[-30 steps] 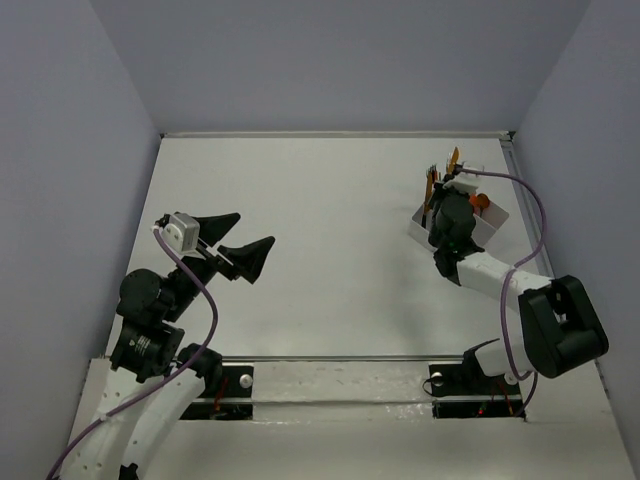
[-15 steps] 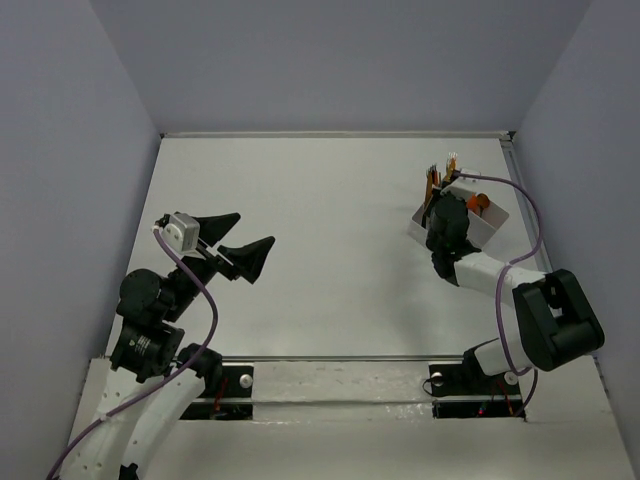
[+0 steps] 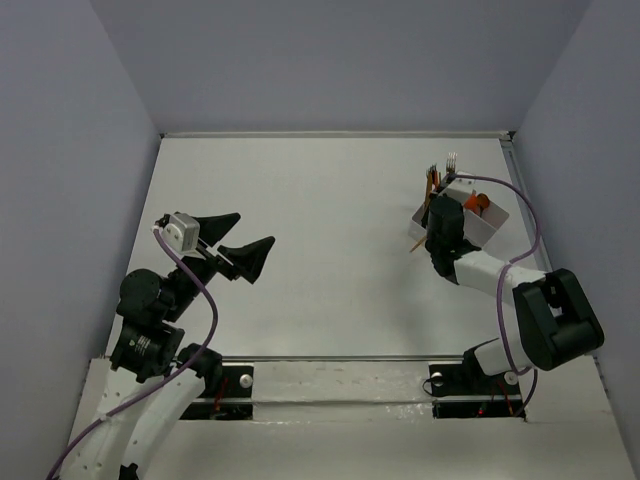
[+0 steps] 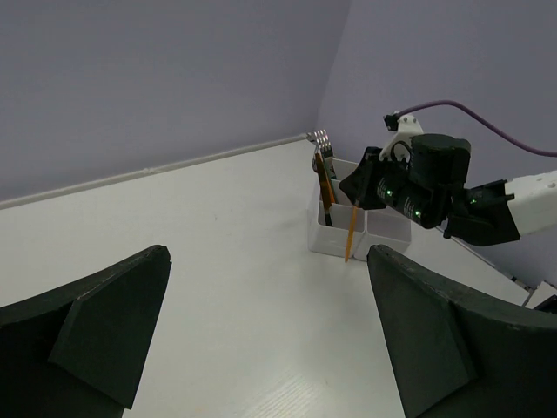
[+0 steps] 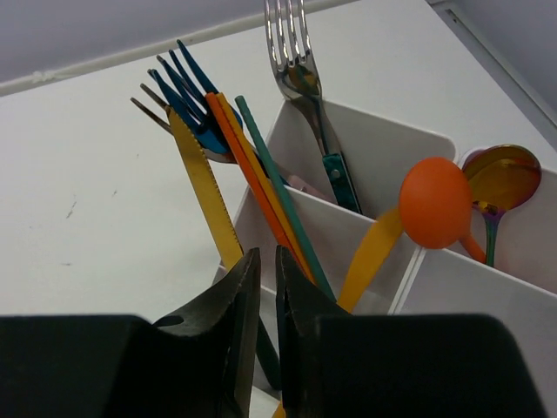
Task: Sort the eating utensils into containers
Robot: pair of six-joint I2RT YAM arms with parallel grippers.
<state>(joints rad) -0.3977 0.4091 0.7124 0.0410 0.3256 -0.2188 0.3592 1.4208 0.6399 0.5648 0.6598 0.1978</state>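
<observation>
The white divided container [image 5: 383, 144] holds a silver fork [image 5: 291, 52] with a teal handle, a blue fork [image 5: 187, 87], a yellow knife [image 5: 204, 187], orange and green sticks [image 5: 261, 178], an orange spoon [image 5: 435, 202] and a coppery spoon [image 5: 500, 178]. My right gripper [image 5: 263, 261] hovers at the container's near corner with its jaws a narrow slit apart. Another orange stick [image 4: 351, 228] slants down outside the container [image 4: 335, 239] wall to the table, its top at those jaws. My left gripper [image 4: 268, 261] hangs wide open and empty over the table's left half.
The container [image 3: 490, 225] sits at the far right, close to the right wall. A raised rail [image 3: 515, 180] runs along that side. The left arm [image 3: 150, 300] stands by the left wall.
The right gripper has dropped slightly toward the container's near-left corner and its jaws have parted a little. An orange stick now shows slanting out beside the container. The left arm has not moved.
</observation>
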